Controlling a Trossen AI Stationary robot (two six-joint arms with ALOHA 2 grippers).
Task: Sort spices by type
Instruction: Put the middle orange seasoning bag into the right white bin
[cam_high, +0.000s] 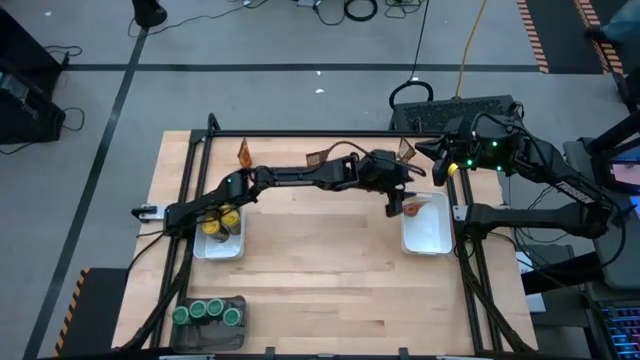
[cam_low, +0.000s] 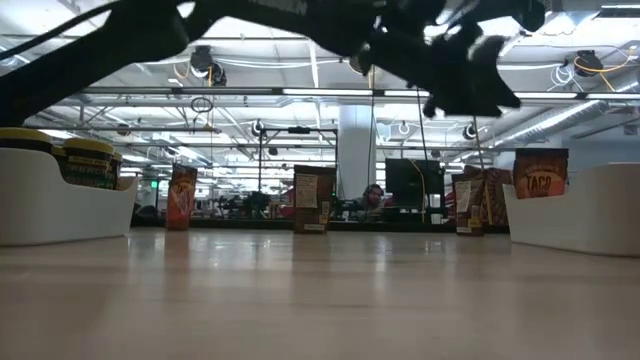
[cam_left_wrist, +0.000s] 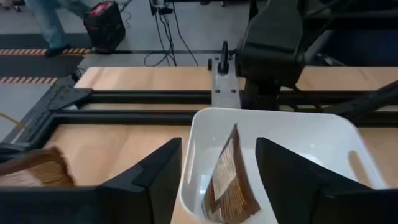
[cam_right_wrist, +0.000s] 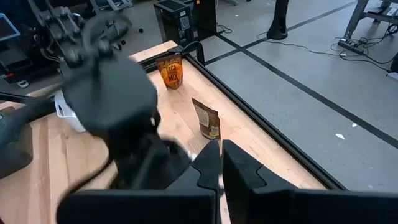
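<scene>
- Release is the step in hand, by my reading: the left gripper (cam_high: 398, 203) reaches across the table to the right tray (cam_high: 425, 238), its fingers (cam_left_wrist: 149, 180) apart with a packet (cam_left_wrist: 229, 180) between them in the left wrist view.
- To do it well, I would open a little wider so neither finger drags the packet, then lift straight up, clear of the tray's rim, before swinging back.
- That packet is brown-orange, flat and thin; it stands on edge inside the tray, leaning, and looks free of both fingers, though contact low down is hidden.
- Being light and stiff, it should tip flat if nudged, which does no harm here.
- Right gripper (cam_right_wrist: 217, 163) waits at the table's far right corner, fingers together on nothing.
- Other packets (cam_high: 244, 154) remain upright along the far edge, unsorted.
- Yellow-lidded jars (cam_high: 220, 221) sit in the left tray (cam_high: 222, 247); green-lidded jars (cam_high: 208, 312) fill the dark tray (cam_high: 190, 330) at the near left corner.
</scene>
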